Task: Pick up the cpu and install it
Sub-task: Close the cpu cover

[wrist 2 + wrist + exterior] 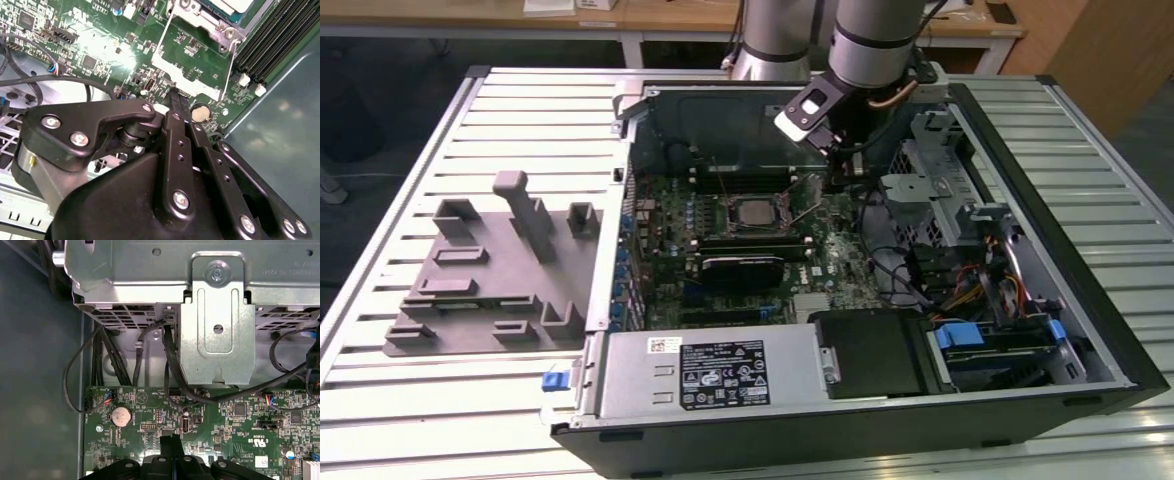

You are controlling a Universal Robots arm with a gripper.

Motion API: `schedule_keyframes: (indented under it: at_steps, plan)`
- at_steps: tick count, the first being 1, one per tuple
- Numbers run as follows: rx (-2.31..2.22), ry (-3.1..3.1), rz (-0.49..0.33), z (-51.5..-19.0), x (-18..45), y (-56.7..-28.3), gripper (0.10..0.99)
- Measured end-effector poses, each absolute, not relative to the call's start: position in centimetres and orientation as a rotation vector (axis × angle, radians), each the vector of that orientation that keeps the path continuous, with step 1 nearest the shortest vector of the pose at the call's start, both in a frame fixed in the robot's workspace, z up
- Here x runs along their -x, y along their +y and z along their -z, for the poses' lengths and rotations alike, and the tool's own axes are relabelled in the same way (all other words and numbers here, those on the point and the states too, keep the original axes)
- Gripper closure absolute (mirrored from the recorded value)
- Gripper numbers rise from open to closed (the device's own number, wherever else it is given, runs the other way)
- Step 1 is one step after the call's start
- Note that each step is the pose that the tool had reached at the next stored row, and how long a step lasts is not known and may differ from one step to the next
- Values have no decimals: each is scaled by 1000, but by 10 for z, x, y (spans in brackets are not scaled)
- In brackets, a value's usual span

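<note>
Low in frame the power supply (707,372) is sitting. Past it, mid-frame, the cpu (754,212) is lying in its socket. Just toward the exterior view's right, the gripper (835,188) is hanging over the motherboard (670,215), fingers (166,447) pressed together.

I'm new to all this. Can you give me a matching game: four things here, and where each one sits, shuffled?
Things:
1. flat square cpu with shiny silver-grey top
2. grey plastic fixture block
3. silver metal box with labels
4. round silver coin battery

Places:
A. on the slatted metal table, outside the black case
B. near the green circuit board's corner
C. in the socket, mid-board
D. at the case's near edge, exterior view

Pairs: 1-C, 2-A, 3-D, 4-B
</note>
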State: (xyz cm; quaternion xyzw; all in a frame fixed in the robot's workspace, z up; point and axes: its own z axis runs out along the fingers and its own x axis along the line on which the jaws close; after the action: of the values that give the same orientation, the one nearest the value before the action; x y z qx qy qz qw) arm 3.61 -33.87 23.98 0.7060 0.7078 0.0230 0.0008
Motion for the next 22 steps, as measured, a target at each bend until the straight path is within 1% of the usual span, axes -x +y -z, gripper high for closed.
schedule_keyframes:
  at_steps: [22]
  plan:
    - [-2218, 2221, -72, -240, 11, -339, 980]
